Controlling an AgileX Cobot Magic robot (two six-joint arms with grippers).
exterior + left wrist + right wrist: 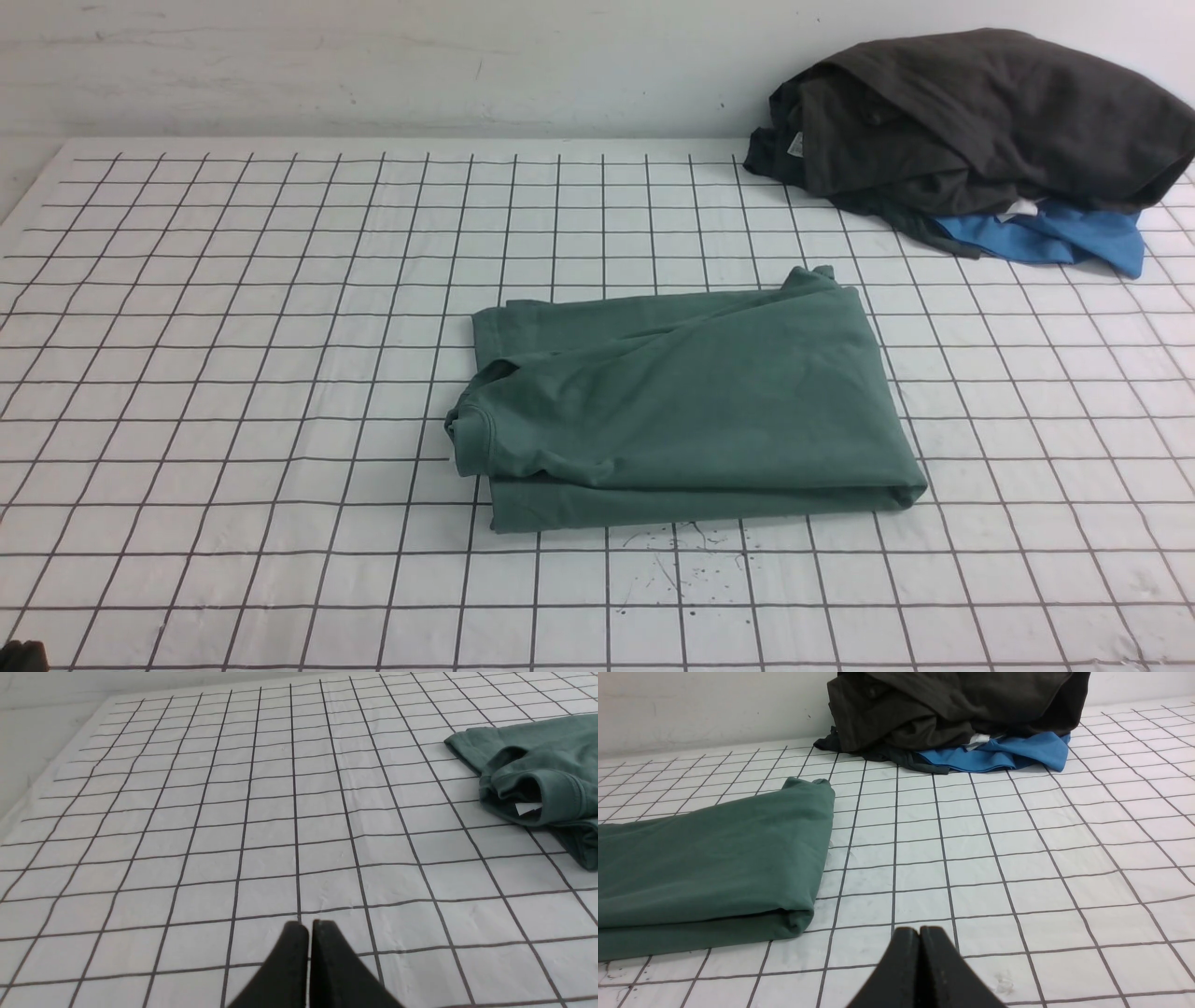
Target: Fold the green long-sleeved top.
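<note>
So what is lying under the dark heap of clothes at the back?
A blue garment sticks out from under the dark heap, with a small white tag showing at the edge. Anything deeper in the pile is covered and cannot be seen.

The green long-sleeved top (681, 401) is folded over itself, so its sleeves, cuffs and chest print are hidden inside the layers. The left wrist view cuts it off at the picture's edge, showing only the neck end with a small white tag (528, 808) whose print is too small to read. The right wrist view cuts off its neck end.

In the dark grey-black heap of clothes (980, 121) at the tabletop's far right corner, single garments cannot be told apart. It covers most of the blue garment (1064, 238), and its top is cropped in the right wrist view.

Both arms are almost wholly out of the front view; only a dark scrap (23, 656) shows at its lower left corner.
</note>
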